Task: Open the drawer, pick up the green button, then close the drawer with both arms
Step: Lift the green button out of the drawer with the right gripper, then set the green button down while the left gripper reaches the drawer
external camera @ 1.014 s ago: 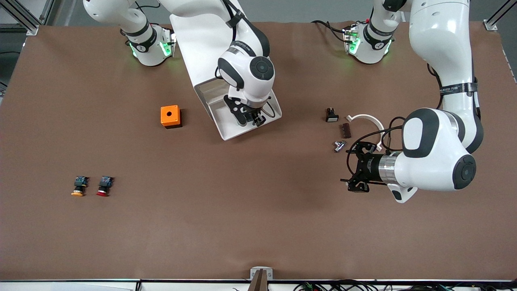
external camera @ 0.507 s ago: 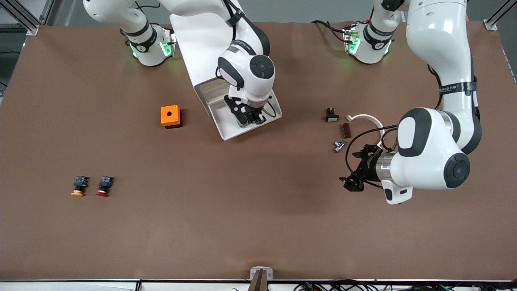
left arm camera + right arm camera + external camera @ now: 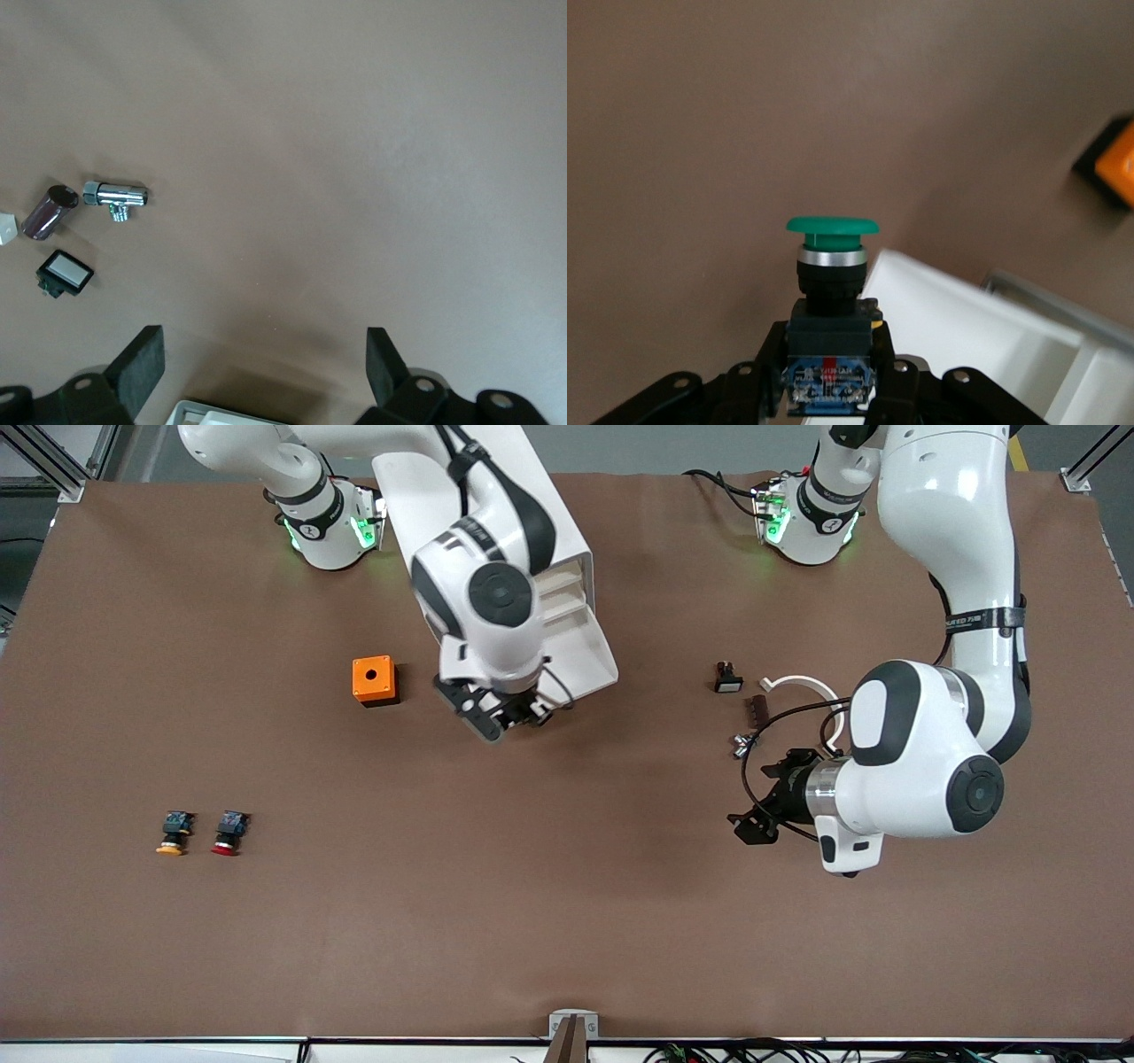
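Right gripper (image 3: 496, 717) clamps one green button (image 3: 832, 228) above open drawer (image 3: 580, 657); left gripper (image 3: 264, 365) gapes, empty, over table (image 3: 567, 886). Two buttons (image 3: 200, 833) remain.

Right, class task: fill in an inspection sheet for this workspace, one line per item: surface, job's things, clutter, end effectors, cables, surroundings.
Surface: brown table, flat and matte.
Job's things: drawer pulled open from the white cabinet; green button out of it, gripped.
Clutter: orange box beside the cabinet; orange-capped button and red-capped button nearer the front camera; white-faced switch, white clip, dark cylinder and chrome fitting toward the left arm's end.
End effectors: right end effector shut on the button over the drawer's front edge; left end effector open over bare table.
Cables: black leads looping at the left wrist.
Surroundings: aluminium frame post at the table corner.
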`<state>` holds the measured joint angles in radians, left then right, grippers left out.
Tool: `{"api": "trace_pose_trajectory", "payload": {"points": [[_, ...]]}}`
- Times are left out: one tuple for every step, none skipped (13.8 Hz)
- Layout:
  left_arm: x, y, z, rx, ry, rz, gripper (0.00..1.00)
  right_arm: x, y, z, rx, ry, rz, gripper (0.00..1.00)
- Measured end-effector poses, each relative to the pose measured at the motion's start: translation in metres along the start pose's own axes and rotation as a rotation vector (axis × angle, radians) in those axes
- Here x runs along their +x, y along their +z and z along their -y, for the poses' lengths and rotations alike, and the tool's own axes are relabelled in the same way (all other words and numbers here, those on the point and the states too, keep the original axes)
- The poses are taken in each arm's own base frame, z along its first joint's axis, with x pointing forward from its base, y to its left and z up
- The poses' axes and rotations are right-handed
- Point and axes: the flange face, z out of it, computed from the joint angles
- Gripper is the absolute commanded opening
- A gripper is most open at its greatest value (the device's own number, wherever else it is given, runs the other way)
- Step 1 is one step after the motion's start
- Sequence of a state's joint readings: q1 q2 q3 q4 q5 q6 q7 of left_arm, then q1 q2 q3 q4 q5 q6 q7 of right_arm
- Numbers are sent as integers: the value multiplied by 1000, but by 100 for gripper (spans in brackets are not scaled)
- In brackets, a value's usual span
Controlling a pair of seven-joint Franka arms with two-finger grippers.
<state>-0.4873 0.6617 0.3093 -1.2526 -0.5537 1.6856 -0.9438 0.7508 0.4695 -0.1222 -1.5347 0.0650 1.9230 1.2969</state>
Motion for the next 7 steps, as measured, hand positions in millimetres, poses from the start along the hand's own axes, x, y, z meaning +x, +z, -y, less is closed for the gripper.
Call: {"api": "trace_pose_trajectory", "payload": {"points": [[-2, 4, -1, 4, 37, 1, 100, 32, -1, -9, -1, -72, 6, 0], [-5, 7, -2, 8, 73, 2, 100, 63, 2, -20, -3, -141, 13, 0], [-7, 11, -4, 12, 103, 4, 100, 91, 5, -31, -6, -213, 21, 0], [-11, 14, -6, 15, 137, 2, 100, 119, 9, -44, -9, -286, 29, 0], [-15, 18, -9, 22, 180, -12, 100, 145, 14, -58, -12, -345, 39, 0], [-20, 21, -13, 33, 230, -40, 100, 168, 19, -72, -15, -391, 48, 0], [-28, 27, -18, 46, 284, -71, 100, 191, 24, -87, -13, -431, 54, 0]]}}
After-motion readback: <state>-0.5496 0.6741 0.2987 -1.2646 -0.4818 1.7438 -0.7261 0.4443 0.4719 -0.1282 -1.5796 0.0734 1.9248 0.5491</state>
